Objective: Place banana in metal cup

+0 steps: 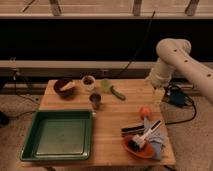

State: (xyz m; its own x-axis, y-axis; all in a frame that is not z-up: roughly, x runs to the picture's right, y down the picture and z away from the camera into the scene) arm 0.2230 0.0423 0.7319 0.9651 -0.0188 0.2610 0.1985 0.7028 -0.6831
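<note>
The pale yellow banana (68, 85) lies in the dark brown bowl (62, 90) at the table's back left. The small dark metal cup (95, 100) stands upright in front of the cream-white cup (88, 82), a little right of the bowl. My gripper (158, 96) hangs from the white arm (170, 57) over the table's right edge, far to the right of the banana and the metal cup, and touches neither.
A green tray (30, 145) fills the front left. A green elongated item (117, 93) lies at back centre. An orange ball (145, 111), an orange bowl (131, 149) with utensils and a blue cloth (159, 142) sit at front right. Cables run behind the table.
</note>
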